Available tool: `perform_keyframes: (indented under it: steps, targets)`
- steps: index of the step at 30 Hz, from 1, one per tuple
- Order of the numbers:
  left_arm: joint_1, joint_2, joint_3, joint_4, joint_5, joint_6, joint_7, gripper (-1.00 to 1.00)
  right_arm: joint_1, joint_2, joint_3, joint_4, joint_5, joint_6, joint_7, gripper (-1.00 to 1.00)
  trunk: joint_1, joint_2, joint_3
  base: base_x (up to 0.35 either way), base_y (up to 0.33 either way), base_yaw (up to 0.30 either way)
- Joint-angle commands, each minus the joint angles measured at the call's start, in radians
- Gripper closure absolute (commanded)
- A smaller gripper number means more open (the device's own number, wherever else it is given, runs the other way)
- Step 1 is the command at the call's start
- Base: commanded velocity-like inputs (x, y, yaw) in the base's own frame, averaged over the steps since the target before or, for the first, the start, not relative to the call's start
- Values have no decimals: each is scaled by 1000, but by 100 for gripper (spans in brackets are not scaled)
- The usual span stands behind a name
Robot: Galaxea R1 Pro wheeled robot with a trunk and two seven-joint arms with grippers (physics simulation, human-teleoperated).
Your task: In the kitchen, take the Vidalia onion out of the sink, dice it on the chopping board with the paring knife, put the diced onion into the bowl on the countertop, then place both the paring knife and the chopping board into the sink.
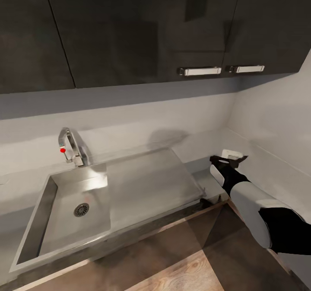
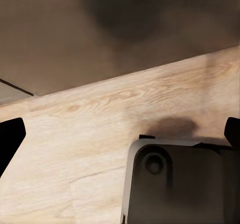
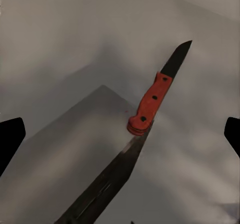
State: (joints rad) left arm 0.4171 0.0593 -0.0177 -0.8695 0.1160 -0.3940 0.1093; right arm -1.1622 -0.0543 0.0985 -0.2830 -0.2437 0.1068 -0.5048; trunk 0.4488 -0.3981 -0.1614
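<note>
Black fingertips of the right gripper stand wide apart at the edges of the right wrist view, jaws open and holding nothing. Beneath them the paring knife lies flat on the grey countertop, red handle towards us, dark blade pointing away. In the head view this arm reaches over the countertop, well to the right of the sink. The left gripper is likewise open, hanging over wooden floor. We judge that the knife has yet to go into the sink; how the onion and board stand we cannot tell. A long dark streak running from the handle butt may be a reflection. A small white object just beyond the right gripper, half hidden by it, may be the bowl.
</note>
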Motion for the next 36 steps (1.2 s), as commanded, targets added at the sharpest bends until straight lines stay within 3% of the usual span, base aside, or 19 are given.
perform_keyframes:
  steps: [1, 12, 21, 27, 36]
  targets:
    - [0, 1, -2, 0, 9, -2, 0, -100, -1, -1, 9, 1, -7, 8, -6, -100, 1, -2, -2, 319, 0, 0]
    - [0, -1, -2, 5, 10, -2, 0, -100, -1, 0, 9, 25, -6, 8, -5, -100, 1, -2, -2, 331, -53, 0]
    - [0, -5, -2, 27, 10, 0, -2, -100, -1, 1, 9, 54, -11, 7, -5, -100, 1, -2, 1, 69, -39, -194]
    - [0, -6, -2, 30, 10, 0, -2, -100, -1, 0, 10, 60, -115, 7, -3, -100, 1, -2, 5, 2, -1, -272]
    - [0, -6, -2, 31, 10, 0, -2, -100, -1, 2, 13, 62, -145, 7, -3, -100, 1, -2, 6, 0, 0, -80]
